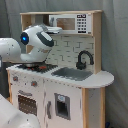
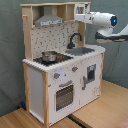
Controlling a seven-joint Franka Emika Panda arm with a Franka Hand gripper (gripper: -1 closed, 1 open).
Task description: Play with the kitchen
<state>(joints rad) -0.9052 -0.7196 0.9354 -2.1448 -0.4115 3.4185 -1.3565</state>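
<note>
In the second exterior view, a pot (image 2: pixel 49 56) sits on the stovetop (image 2: pixel 50 60). The sink (image 2: pixel 80 51) lies to the second exterior view's right of it, the faucet (image 2: pixel 74 39) behind.

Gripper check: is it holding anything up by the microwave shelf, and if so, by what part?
Cannot be told. In the second exterior view the arm's end reaches to the microwave on the kitchen, but the contact is hidden; the first exterior view does not show it either.
</note>
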